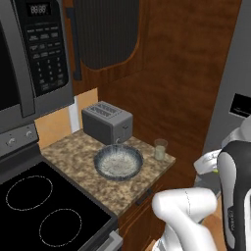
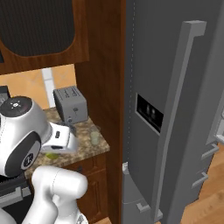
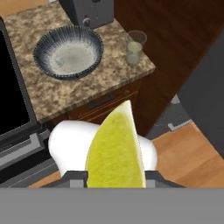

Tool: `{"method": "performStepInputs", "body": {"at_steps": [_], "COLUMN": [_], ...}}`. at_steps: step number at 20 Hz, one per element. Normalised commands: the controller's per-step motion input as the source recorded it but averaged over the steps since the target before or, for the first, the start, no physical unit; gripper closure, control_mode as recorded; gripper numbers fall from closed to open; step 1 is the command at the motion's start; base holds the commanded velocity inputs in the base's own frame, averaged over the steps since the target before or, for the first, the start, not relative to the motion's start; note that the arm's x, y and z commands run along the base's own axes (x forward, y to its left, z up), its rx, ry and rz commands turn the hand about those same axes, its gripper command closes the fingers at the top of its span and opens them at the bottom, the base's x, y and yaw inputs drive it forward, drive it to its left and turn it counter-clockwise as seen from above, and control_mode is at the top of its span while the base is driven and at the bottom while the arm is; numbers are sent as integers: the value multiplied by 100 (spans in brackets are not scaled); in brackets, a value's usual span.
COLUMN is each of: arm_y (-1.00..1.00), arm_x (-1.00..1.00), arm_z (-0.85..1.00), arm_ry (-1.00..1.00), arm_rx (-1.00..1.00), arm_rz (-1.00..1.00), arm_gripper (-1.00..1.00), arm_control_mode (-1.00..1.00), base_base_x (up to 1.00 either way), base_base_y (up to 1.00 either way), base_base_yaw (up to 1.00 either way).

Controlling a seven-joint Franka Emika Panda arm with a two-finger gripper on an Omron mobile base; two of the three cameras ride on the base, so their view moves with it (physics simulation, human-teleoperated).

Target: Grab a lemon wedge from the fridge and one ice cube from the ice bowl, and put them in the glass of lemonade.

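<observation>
My gripper [image 3: 114, 176] is shut on a yellow lemon wedge [image 3: 116, 148], which sits between both fingertips in the hand view. The hand [image 1: 212, 165] hangs off the counter's right front corner, by the tall grey fridge [image 2: 175, 109]. A sliver of the wedge [image 2: 52, 155] shows under the hand [image 2: 57, 148]. The ribbed grey ice bowl [image 1: 118, 162] sits mid-counter, its speckled whitish inside [image 3: 70, 54] in sight. The small clear glass of lemonade [image 1: 160, 149] stands at the counter's right edge, right of the bowl and ahead of the gripper [image 3: 134, 47].
A boxy grey toaster [image 1: 107, 122] stands behind the bowl on the granite counter [image 1: 73, 157]. A black stove top [image 1: 39, 211] adjoins the counter on the left, under a microwave [image 1: 29, 59]. Dark wood cabinets [image 1: 162, 59] rise behind; wooden floor [image 3: 183, 153] lies below.
</observation>
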Motion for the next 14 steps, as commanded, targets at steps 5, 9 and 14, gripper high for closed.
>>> {"method": "performStepInputs", "body": {"at_steps": [5,9,14], "arm_y": [28,19,0], "arm_x": [0,0,0], "arm_z": [0,0,4], "arm_ry": [7,2,0], "arm_rx": [-27,-32,-34], "arm_rz": [12,16,25], "arm_gripper": [100,100,100], "arm_control_mode": [-100,-100,-100], "base_base_x": [0,0,0], "base_base_y": [0,0,0], "base_base_yaw": [0,0,0]}}
